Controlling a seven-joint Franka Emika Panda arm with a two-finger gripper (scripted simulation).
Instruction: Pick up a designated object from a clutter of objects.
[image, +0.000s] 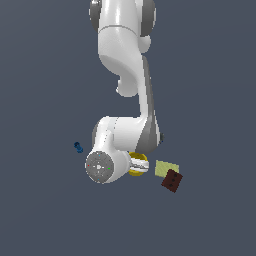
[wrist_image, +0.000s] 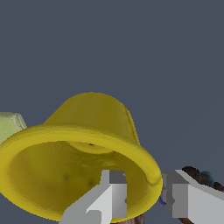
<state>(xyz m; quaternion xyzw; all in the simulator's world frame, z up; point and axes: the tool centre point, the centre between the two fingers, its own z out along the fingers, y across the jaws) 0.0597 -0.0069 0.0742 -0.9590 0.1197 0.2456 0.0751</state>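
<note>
Yellow cup (wrist_image: 83, 144) rim sits between the hand's (wrist_image: 144, 192) fingers

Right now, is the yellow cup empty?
Empty as far as visible: the wrist view looks into the yellow cup and shows bare inner wall; one finger hides part.

Cup (wrist_image: 83, 144) rim between tool (wrist_image: 144, 197) fingers (wrist_image: 114, 192)

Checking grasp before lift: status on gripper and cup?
Gripper open, straddling yellow cup rim, one finger inside, one outside. Cup lying tilted, not lifted. Pale yellow square and brown block beside it.
</note>
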